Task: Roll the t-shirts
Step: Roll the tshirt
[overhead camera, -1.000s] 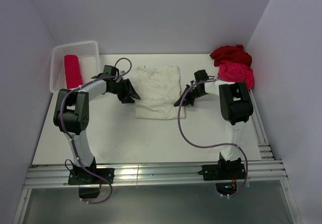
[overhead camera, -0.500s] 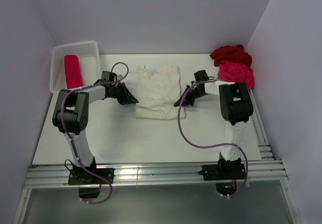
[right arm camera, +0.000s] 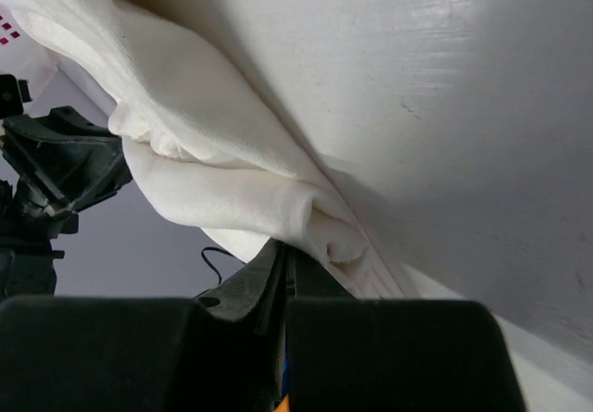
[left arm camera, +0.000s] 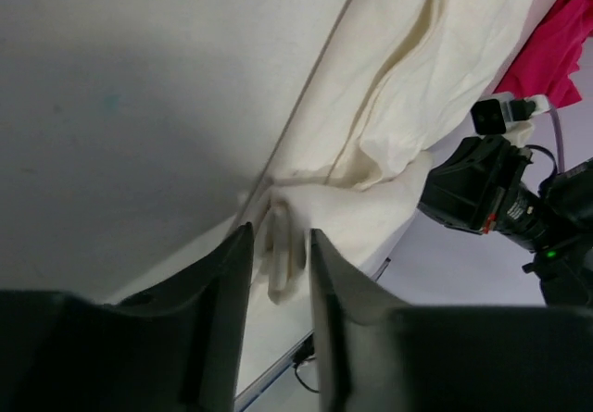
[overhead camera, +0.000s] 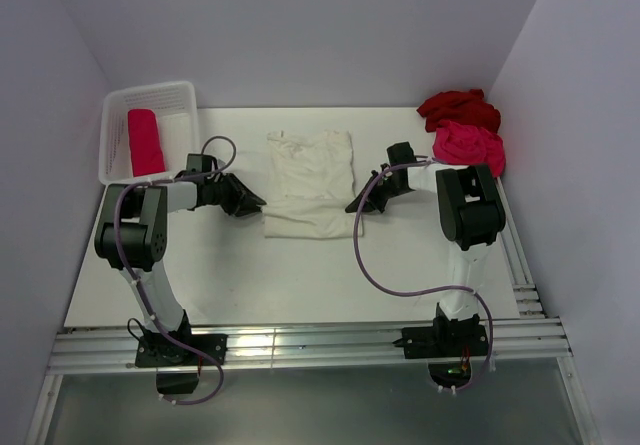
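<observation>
Top external: left gripper (overhead camera: 257, 203) opening, right gripper (overhead camera: 351, 208) tightly shut, on cream t-shirt (overhead camera: 312, 177) at its seven- and five-o'clock corners; uneven tugging risks slippage.

1. The worktop (overhead camera: 300, 275) is a flat white surface with a metal rail (overhead camera: 300, 347) along its 6 o'clock edge.
2. At its centre lies the cream-white t-shirt (overhead camera: 310, 183), folded into a long rectangle running from 12 to 6 o'clock and lightly wrinkled.
3. A white mesh basket (overhead camera: 150, 92) stands in the 10 o'clock corner.
4. A dark red t-shirt (overhead camera: 458, 108) lies heaped in the 2 o'clock corner.
5. A hot pink t-shirt (overhead camera: 468, 145) lies crumpled, touching the dark red one on its 6 o'clock side.
</observation>
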Action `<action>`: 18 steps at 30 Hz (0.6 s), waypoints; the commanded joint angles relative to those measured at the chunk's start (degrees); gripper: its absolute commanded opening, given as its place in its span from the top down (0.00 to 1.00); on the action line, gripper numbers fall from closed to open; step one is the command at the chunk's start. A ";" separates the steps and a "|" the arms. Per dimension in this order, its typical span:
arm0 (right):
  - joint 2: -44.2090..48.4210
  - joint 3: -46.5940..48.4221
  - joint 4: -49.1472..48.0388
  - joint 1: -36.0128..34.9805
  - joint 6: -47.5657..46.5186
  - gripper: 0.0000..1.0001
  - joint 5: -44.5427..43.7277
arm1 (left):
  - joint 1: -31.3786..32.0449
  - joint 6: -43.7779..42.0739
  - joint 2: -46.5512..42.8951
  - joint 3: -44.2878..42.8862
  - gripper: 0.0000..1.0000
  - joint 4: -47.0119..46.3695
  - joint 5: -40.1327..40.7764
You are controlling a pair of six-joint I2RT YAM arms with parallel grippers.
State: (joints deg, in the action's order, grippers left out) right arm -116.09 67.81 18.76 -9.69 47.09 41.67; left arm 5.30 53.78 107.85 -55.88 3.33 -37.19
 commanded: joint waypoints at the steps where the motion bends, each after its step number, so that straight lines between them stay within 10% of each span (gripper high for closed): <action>1: 2.27 -0.84 -0.75 1.08 -0.16 1.00 -2.47 | -0.73 -1.39 -2.65 -5.02 0.62 -0.88 0.28; 4: 2.36 -0.58 -0.57 0.99 -0.42 1.00 -2.56 | -0.29 -3.85 -4.75 -7.22 0.35 2.45 0.27; 18: 3.68 0.30 -0.48 0.99 -0.86 1.00 -1.59 | 2.69 -17.29 -17.32 2.61 0.35 10.72 2.90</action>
State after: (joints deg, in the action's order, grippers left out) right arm -114.85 67.79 18.72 -9.32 46.78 41.12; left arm 6.07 41.34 92.95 -55.68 12.03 -35.90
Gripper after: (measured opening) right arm 0.004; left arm 0.658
